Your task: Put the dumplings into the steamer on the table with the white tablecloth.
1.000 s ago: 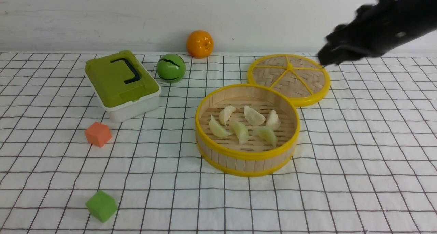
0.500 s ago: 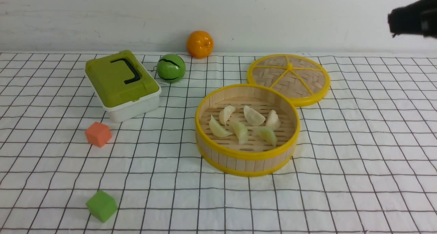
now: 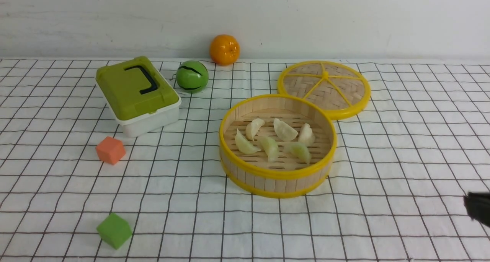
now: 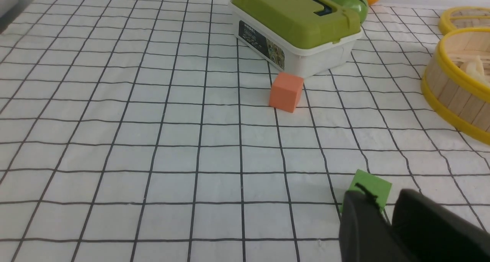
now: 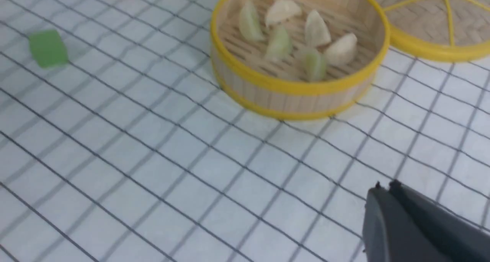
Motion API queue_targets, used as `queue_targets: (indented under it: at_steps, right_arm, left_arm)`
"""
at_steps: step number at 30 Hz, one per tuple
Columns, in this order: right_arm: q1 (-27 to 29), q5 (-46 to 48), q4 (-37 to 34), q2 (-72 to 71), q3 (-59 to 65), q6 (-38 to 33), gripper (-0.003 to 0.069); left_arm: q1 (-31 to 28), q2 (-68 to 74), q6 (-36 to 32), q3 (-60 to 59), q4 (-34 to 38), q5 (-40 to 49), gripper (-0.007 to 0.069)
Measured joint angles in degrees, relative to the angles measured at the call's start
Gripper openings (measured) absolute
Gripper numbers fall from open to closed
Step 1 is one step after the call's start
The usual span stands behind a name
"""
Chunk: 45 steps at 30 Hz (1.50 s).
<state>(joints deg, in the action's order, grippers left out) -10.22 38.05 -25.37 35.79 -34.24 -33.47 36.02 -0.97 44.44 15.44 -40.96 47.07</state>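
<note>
The steamer (image 3: 277, 174) stands in the middle of the table on the white tablecloth (image 3: 383, 158). Several pale dumplings (image 3: 284, 130) lie on its slatted floor; no dumpling shows on the cloth. The steamer also shows in the right wrist view (image 5: 291, 88) with the dumplings (image 5: 317, 32), and partly in the left wrist view (image 4: 451, 74). My right gripper (image 3: 478, 208) is low at the right edge, shut and empty (image 5: 386, 185). My left gripper (image 4: 383, 195) hovers by the green cube, jaws slightly apart and empty. It is out of the front view.
The flat woven lid (image 3: 324, 87) lies behind the steamer, touching it. A green-lidded white box (image 3: 137, 93), a green ball (image 3: 191, 76) and an orange (image 3: 224, 49) sit at the back left. An orange cube (image 3: 110, 150) and a green cube (image 3: 114, 230) lie front left.
My right arm has left the spot above the lid, swung out past the right edge, and now shows low at the front right. The steamer and dumplings have not moved.
</note>
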Motion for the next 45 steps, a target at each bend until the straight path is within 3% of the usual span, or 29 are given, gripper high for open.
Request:
queue_targets:
  at_steps: [1,7,11,15,18,22,26,36,45]
  right_arm:
    - [0.0,-0.8,4.5,-3.2,3.1,0.5,-0.0008]
    - [0.0,-8.0,12.5,-9.0,10.1,8.6,-0.0007]
    - [0.0,-22.9,15.8,-13.2,18.7,15.2,-0.0006]
    - [0.0,-43.4,16.2,-17.5,30.0,16.2,-0.0004]
    - [0.0,-50.6,16.1,-20.5,34.9,16.3,-0.0004]
    - [0.9,-49.1,16.1,-24.3,35.7,15.8,-0.0004]
    - [4.0,-40.2,16.1,-29.0,35.8,16.2,-0.0004]
    - [8.6,-18.3,21.5,-36.4,35.8,29.0,-0.0004]
    - [8.6,-16.5,22.8,-36.4,35.5,32.8,-0.0001]
  left_arm:
    - [0.0,0.0,0.0,0.0,0.0,0.0,0.0130]
    - [0.0,0.0,0.0,0.0,0.0,0.0,0.0134]
    - [0.0,0.0,0.0,0.0,0.0,0.0,0.0139]
    - [0.0,0.0,0.0,0.0,0.0,0.0,0.0145]
    - [0.0,0.0,0.0,0.0,0.0,0.0,0.0147]
    - [0.0,0.0,0.0,0.0,0.0,0.0,0.0153]
    - [0.0,0.0,0.0,0.0,0.0,0.0,0.0159]
    - [0.0,0.0,0.0,0.0,0.0,0.0,0.0169]
    - [0.0,0.0,0.0,0.0,0.0,0.0,0.0183]
